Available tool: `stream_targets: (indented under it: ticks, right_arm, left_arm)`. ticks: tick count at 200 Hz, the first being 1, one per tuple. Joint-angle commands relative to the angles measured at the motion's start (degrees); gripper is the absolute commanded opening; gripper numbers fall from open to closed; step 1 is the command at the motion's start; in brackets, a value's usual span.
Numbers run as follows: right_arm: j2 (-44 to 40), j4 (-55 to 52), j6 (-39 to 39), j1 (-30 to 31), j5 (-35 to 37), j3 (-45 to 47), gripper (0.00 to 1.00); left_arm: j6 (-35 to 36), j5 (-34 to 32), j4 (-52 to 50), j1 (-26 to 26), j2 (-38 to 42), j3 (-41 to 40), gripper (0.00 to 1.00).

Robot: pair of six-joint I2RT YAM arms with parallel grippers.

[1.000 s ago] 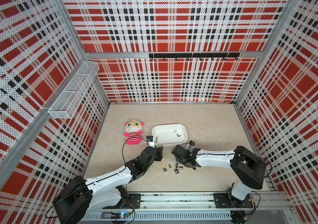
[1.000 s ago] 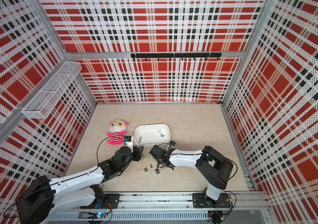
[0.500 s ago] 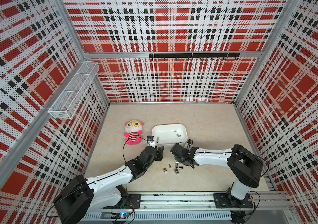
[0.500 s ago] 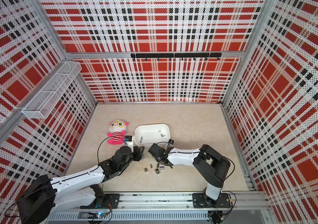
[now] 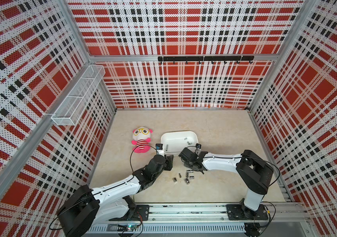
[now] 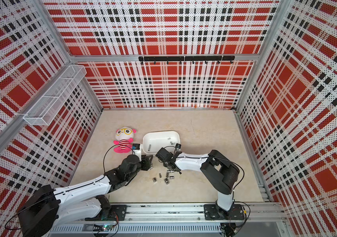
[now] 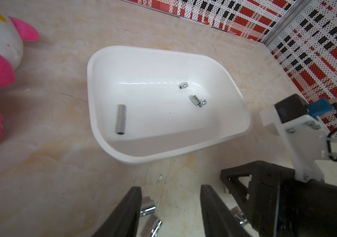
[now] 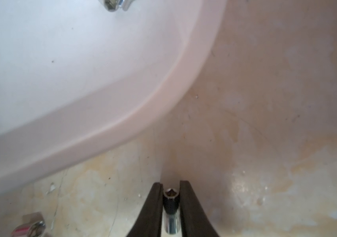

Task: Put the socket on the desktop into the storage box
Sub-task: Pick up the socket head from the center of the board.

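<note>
Plainly, the right gripper [image 8: 170, 184] was clamped on a small chrome socket [image 8: 170, 213], just outside the storage box [image 8: 122, 123] at its 6 o'clock rim. The left gripper [image 7: 170, 187] stood apart and empty above the table [image 7: 40, 164].

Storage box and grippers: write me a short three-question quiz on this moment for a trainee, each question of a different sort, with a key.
1. True or false: the right gripper is shut on a socket.
2. How many sockets lie inside the storage box? A) one B) four C) six
3. Fill the gap: the left gripper holds nothing, and its jaws stand ___.

Key: 1 true; 2 B; 3 open.
</note>
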State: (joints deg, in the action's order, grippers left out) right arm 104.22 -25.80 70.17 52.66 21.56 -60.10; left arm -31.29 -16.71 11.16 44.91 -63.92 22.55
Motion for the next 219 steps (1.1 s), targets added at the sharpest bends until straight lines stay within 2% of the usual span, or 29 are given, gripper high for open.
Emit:
stream_targets:
  ticks: [1,56,94,134,189,219]
  right_arm:
    - [0.9,-3.1,-6.0,-1.9,2.2,-1.1,0.2]
    - [-4.6,-1.6,-17.8,-2.1,4.2,3.4,0.23]
    - [-3.7,0.5,-22.9,-2.3,1.5,6.1,0.23]
    - [-3.8,2.3,-24.1,-2.3,0.9,8.0,0.26]
    - [-5.1,3.2,-24.4,-2.3,0.5,9.9,0.21]
    - [-7.7,3.8,-24.6,-2.3,0.8,11.8,0.13]
  left_arm:
    - [0.2,0.0,0.8,-0.5,0.3,-0.7,0.52]
    - [0.4,-0.4,0.6,-0.5,0.2,-0.6,0.52]
    - [0.4,-0.7,0.7,-0.5,-0.1,-0.6,0.52]
    - [0.6,-1.0,0.6,-0.5,-0.2,-0.5,0.52]
    - [0.6,-1.2,0.3,-0.6,0.0,-0.4,0.52]
    - [0.7,-1.3,0.2,-0.5,0.7,-0.6,0.52]
